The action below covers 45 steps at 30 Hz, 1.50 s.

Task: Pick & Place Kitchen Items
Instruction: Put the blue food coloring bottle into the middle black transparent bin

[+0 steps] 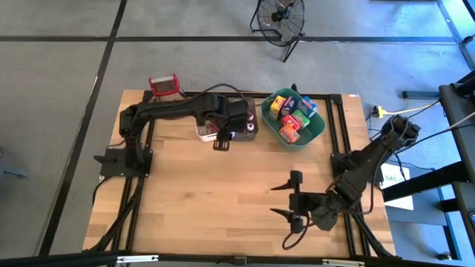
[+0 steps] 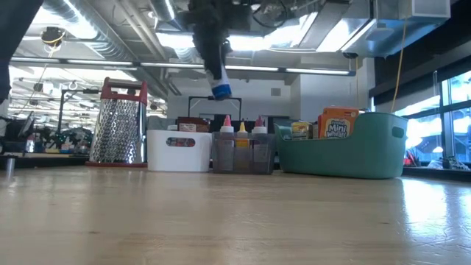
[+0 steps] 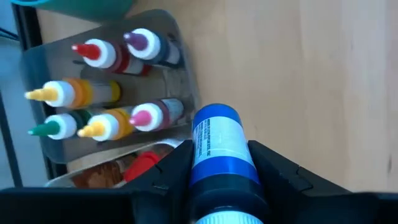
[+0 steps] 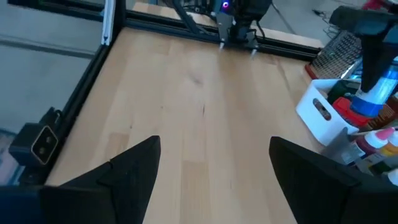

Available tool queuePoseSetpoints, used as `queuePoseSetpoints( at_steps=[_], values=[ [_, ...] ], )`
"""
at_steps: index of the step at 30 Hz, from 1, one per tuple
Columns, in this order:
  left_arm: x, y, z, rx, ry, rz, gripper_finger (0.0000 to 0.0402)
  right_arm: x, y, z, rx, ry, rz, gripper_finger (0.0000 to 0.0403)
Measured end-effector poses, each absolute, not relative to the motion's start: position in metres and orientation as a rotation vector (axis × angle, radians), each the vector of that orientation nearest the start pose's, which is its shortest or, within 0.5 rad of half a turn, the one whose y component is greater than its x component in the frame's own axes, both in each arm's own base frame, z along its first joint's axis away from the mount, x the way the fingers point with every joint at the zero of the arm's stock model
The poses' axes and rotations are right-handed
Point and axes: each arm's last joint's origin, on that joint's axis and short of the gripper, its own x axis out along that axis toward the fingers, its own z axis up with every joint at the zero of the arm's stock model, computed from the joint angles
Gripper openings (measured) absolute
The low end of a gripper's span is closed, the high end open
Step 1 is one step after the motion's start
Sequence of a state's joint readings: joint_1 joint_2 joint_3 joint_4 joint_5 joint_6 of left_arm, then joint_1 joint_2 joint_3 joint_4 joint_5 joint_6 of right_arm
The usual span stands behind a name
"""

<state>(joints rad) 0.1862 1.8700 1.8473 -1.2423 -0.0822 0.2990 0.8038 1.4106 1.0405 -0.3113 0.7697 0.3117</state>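
Observation:
My left gripper (image 3: pixel 219 155) is shut on a blue bottle with a white label (image 3: pixel 213 134). It hovers high over the white bin (image 2: pixel 179 150) and the brown bin (image 2: pixel 243 153); the low view shows the bottle (image 2: pixel 219 82) well above them. The brown bin holds several squeeze bottles with coloured caps (image 3: pixel 102 93). The teal bin (image 1: pixel 318 127) is full of little colourful boxes (image 1: pixel 291 117). My right gripper (image 1: pixel 286 199) waits open over the table's near right part, fingers spread (image 4: pixel 214 163). My left gripper pinches the blue bottle between its two fingers (image 3: pixel 277 171), which sit on opposite sides of the bottle's body (image 3: pixel 217 171). The fingers come from above, pointing down. The bottle is lifted clear and hangs below them, its blue end (image 2: pixel 221 92) lowest, slightly tilted.
A steel box grater with a red handle (image 2: pixel 118 121) stands at the far left edge, beside the white bin. The three bins line the table's far side. Bare wood (image 1: pixel 223 193) spreads across the middle and near part. Black frame rails (image 1: pixel 341 126) run along the edges.

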Motion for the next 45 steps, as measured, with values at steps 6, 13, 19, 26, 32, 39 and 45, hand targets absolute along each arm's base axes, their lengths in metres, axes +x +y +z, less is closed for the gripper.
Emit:
queuePoseSetpoints(
  at_steps=[6,13,19,26,32,39,45],
  values=[
    [0.388,0.082,0.326,0.208,1.278,0.046,0.0138,0.22,0.206,0.27,-0.15,0.474,-0.06,0.0305],
    [0.409,0.095,0.328,0.199,1.404,0.014,0.0138,0.22,0.21,0.267,-0.12,0.478,-0.053,0.0305],
    [0.408,0.117,0.314,0.126,1.427,-0.006,0.0138,0.211,0.22,0.267,-0.122,0.47,-0.022,0.0305],
    [0.414,0.125,0.316,0.123,1.334,0.002,0.0138,0.205,0.224,0.268,-0.129,0.442,-0.038,0.0305],
    [0.419,0.126,0.314,0.144,1.297,-0.023,0.0138,0.205,0.224,0.268,-0.118,0.442,-0.04,0.0305],
    [0.42,0.129,0.314,0.152,1.292,0.006,0.0138,0.205,0.224,0.268,-0.104,0.442,-0.044,0.0305],
    [0.422,0.134,0.309,0.151,1.297,0.018,0.0139,0.205,0.224,0.268,-0.083,0.442,-0.048,0.0305]
  ],
)
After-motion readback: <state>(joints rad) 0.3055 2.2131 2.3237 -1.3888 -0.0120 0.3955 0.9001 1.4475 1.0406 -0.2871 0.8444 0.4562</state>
